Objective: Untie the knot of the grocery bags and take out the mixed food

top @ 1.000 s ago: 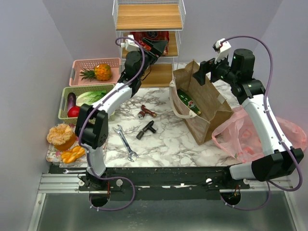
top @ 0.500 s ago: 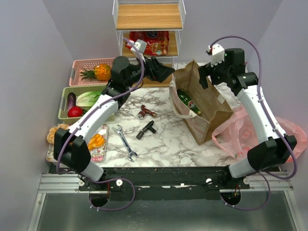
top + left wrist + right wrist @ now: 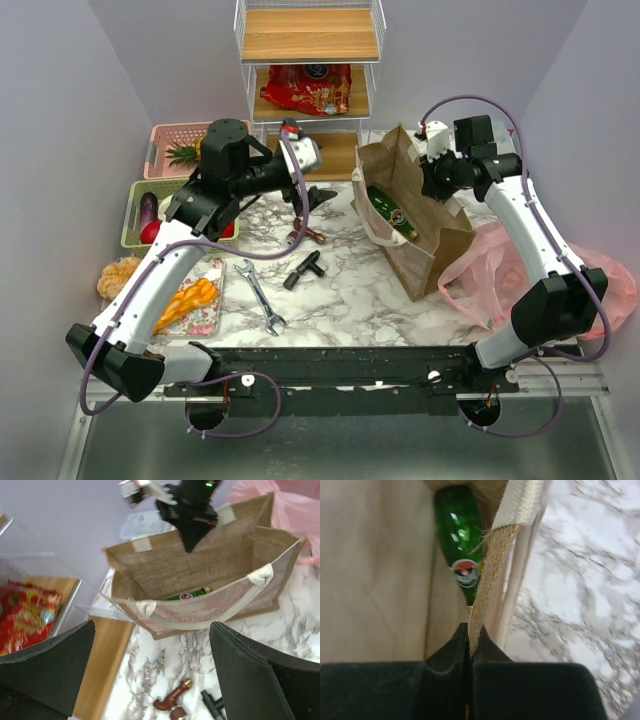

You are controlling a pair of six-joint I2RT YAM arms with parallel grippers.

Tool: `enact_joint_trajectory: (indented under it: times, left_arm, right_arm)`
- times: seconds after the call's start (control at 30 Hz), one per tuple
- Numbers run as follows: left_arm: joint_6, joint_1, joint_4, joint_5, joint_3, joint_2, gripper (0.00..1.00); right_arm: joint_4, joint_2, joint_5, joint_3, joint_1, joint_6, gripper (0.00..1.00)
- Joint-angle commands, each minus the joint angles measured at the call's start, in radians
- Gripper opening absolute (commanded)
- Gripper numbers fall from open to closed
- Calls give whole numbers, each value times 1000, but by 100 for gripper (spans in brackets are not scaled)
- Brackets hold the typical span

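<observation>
Silver wrench [image 3: 262, 297], black tool [image 3: 303, 268] near brown bag [image 3: 440, 235]

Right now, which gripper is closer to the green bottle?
Right. The right gripper pinches the brown bag at its rim, near the green bottle; the left gripper hovers open outside it.

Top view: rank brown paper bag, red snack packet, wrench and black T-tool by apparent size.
1. brown paper bag
2. red snack packet, though it lies up on the shelf, likely nearer the camera, so its lead over the wrench is unsure
3. wrench, long but thin
4. black T-tool
</observation>
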Motion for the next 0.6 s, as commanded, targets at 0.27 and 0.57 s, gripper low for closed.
enact_joint_trajectory:
  times: [0.27, 0.57]
  left_arm:
    - [508, -266, -177, -121, 24, 166, 81]
    - [623, -422, -158, -135, -177, 224, 62]
  right_arm:
    - [143, -84, -483, 4, 36, -63, 1]
    - [233, -174, -577, -86, 37, -131, 1]
